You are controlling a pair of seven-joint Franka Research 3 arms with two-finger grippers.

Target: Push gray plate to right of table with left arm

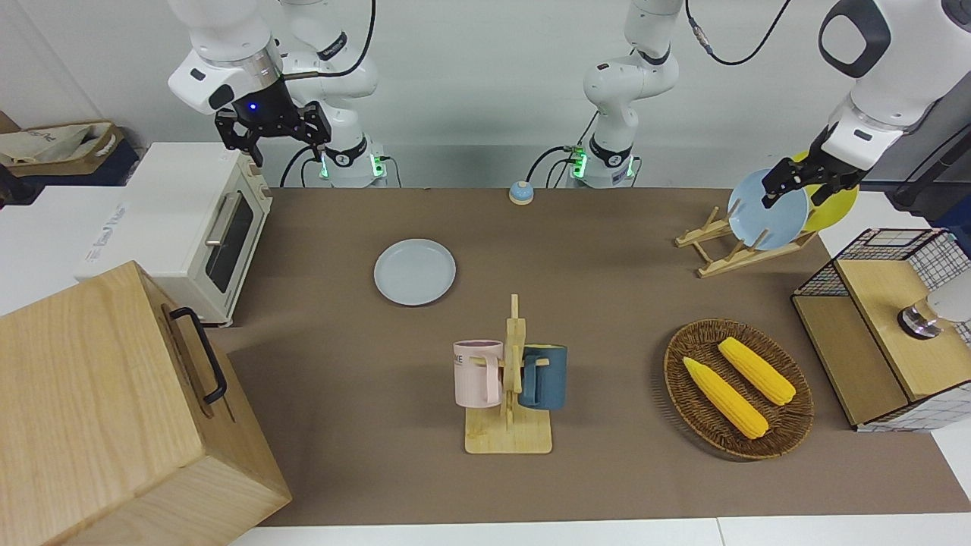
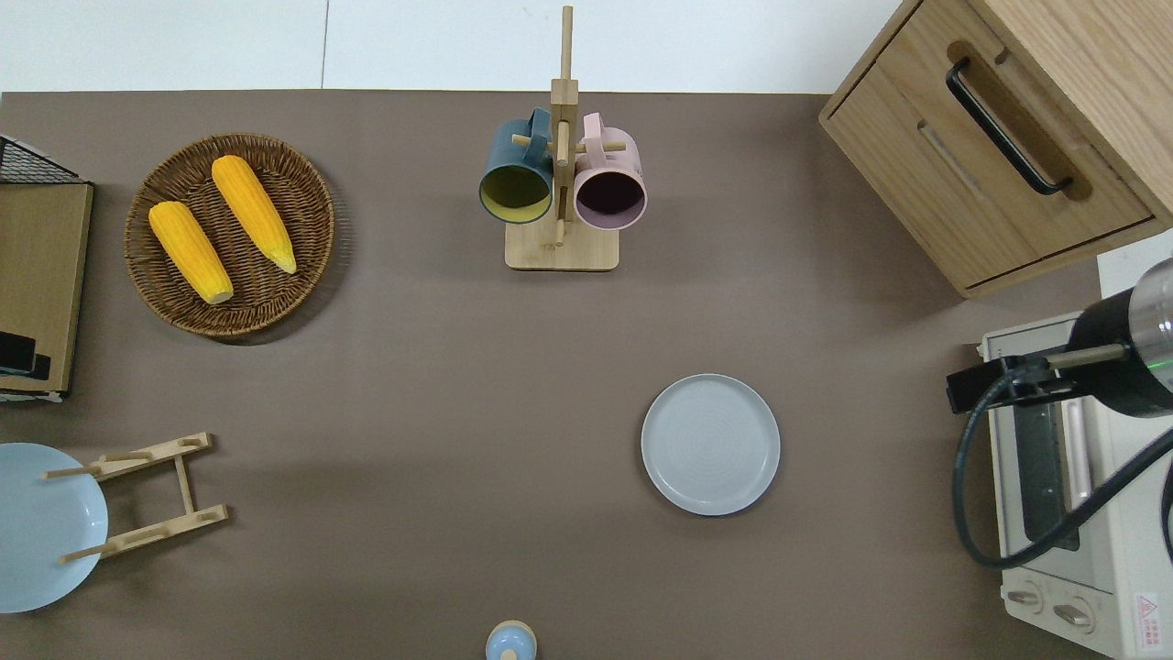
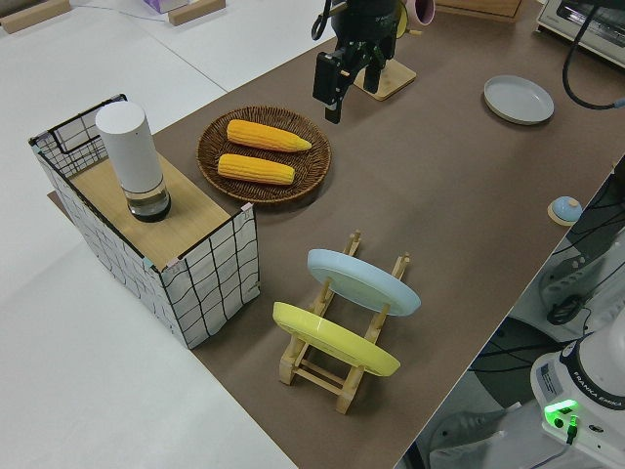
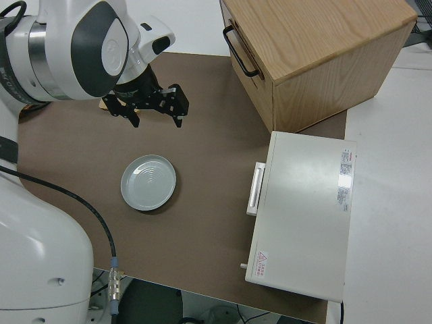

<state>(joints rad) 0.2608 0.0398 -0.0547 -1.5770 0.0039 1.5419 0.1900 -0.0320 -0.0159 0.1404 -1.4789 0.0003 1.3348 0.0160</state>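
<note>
One long brown table (image 2: 412,367), underlying all else. Next in size, wooden drawer cabinet (image 2: 999,137) at one o'clock on the overhead view, with white toaster oven (image 2: 1072,495) below it at four o'clock. Left arm (image 1: 887,45) raised, carrying left gripper (image 1: 808,180) in the air over the wire-mesh box (image 1: 884,303) at the left arm's end, as seen at the overhead view's nine o'clock edge; it is spread wide. Right arm parked, right gripper (image 4: 155,116) spread wide and holding nothing.

Then gray plate (image 2: 710,445): flat on the table, rim up, round and so without any long axis or heading. Sits toward the right arm's end, at five o'clock from the mug rack (image 2: 561,183) and nine o'clock from the toaster oven overhead, well apart from both. Touched by neither gripper.
</note>
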